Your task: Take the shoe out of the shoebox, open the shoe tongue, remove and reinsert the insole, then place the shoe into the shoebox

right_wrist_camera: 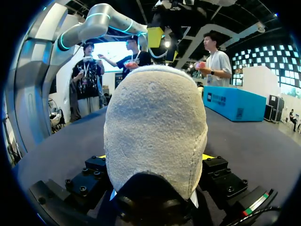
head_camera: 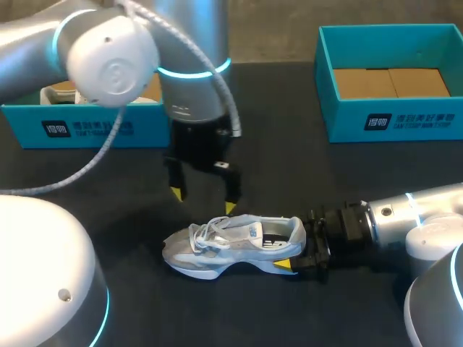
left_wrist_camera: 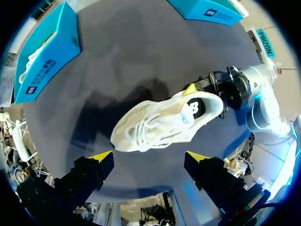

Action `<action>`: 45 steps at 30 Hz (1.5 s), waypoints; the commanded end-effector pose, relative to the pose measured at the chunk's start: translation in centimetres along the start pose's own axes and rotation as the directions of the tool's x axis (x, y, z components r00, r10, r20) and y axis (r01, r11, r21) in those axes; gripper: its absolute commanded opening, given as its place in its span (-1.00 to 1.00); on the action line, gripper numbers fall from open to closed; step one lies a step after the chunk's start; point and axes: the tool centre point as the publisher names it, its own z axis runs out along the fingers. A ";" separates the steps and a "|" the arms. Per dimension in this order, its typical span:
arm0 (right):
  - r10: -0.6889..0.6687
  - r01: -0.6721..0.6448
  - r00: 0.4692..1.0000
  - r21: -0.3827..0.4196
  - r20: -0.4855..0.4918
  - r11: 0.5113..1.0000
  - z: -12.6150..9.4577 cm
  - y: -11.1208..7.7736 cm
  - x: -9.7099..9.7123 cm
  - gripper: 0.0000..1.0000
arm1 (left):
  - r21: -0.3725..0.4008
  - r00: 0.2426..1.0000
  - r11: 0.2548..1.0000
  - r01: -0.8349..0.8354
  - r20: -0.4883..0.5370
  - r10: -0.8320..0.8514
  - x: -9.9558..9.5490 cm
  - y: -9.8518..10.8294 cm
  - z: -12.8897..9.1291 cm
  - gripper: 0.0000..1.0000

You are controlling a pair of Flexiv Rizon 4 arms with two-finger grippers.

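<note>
Two grippers shared the job. The right gripper (head_camera: 296, 247) pinched the heel of the shoe (head_camera: 231, 242) from both sides, holding it upright on its sole on the table (head_camera: 289, 173). The left gripper (head_camera: 204, 199) hung just above the laces, toward the toe, with its fingers spread wide and touching nothing.

The shoe was out of its box, so the step in hand looked like opening the tongue. Done well, the left gripper would come down over the top of the tongue, behind the laces and ahead of the ankle opening. It would catch only that flap and draw it toward the toe while the right grip kept the heel from sliding or tipping. The laces lay loose and tangled directly under the spread fingers, so a tip could snag a loop instead of the tongue.

Well beyond the left gripper stood one open blue box (head_camera: 87, 126) with something pale in it. The other blue box (head_camera: 391, 116) sat well off to the right gripper's side, showing only its cardboard floor.
</note>
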 end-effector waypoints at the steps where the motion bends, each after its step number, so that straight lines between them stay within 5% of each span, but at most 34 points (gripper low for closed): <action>1: 0.000 0.000 1.000 0.002 0.002 1.000 0.2 0.0 0.1 -1.00 | -0.069 0.998 0.998 0.003 0.064 0.001 1.9 -1.7 0.5 1.00; 24: 0.000 0.000 1.000 0.002 0.002 1.000 0.2 0.0 0.1 -1.00 | -0.112 0.993 0.993 -0.026 0.113 0.039 4.7 -2.4 1.0 1.00; 45: 0.000 0.000 1.000 0.002 0.002 1.000 0.2 0.0 0.1 -1.00 | -0.127 0.991 0.991 -0.040 0.125 0.056 5.1 -2.6 1.4 1.00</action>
